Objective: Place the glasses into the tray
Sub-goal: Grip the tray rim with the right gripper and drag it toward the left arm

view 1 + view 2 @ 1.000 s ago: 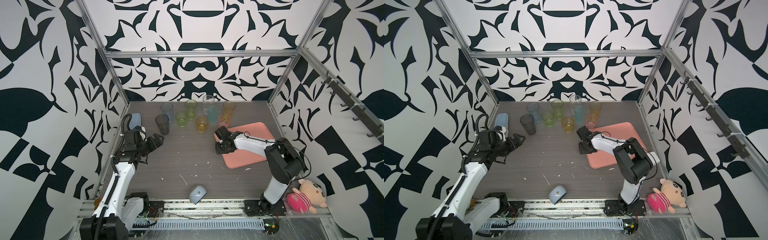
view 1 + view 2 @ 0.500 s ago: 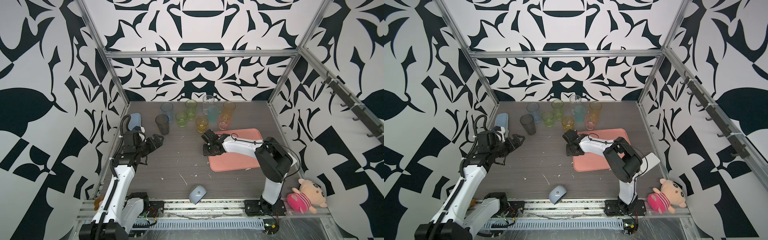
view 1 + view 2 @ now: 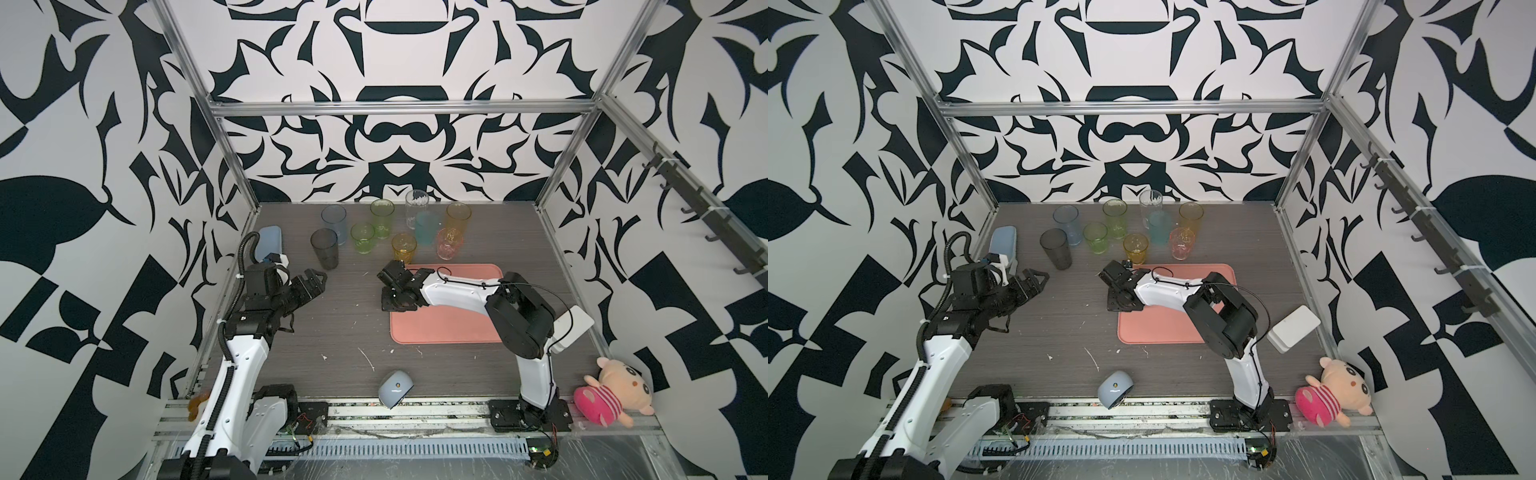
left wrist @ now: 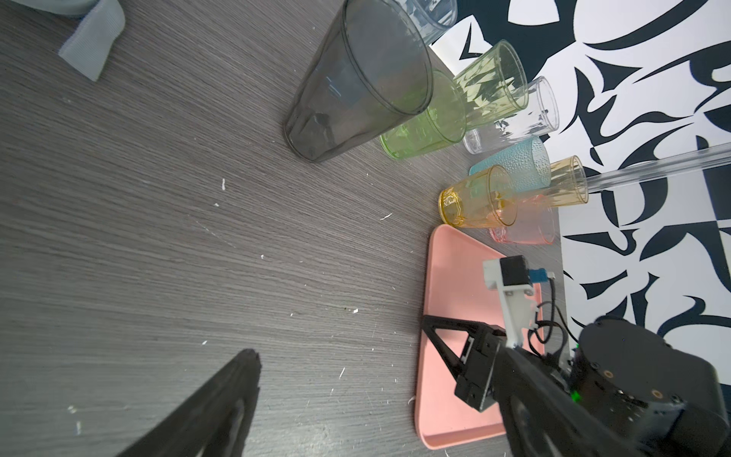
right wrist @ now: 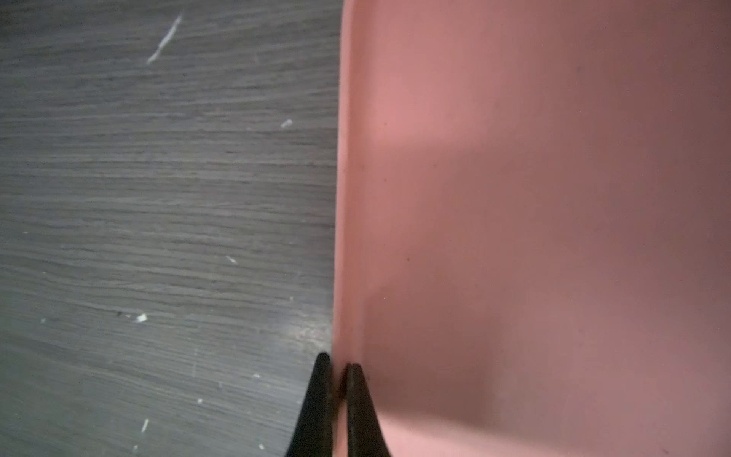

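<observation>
Tray point(image 3: 451, 328), salmon-pink, empty, centre-right in both top views, its frame-left rim pinched between the closed tips of the right gripper point(image 5: 336, 366); left gripper point(image 3: 315, 281) held spread wide and empty at centre-left. Glasses point(image 3: 325, 249), nine, stood upright at upper centre, none in the tray, the amber glass point(image 3: 404, 247) and pink glass point(image 3: 449, 244) just beside its upper edge. Toppling of those two is judged likely if the tray is shoved up-frame, or the thin rim may be lost from the pinch; mouse-shaped object point(image 3: 395, 388), plush toy point(image 3: 611, 392), white box point(image 3: 579, 326) are noted well clear.
</observation>
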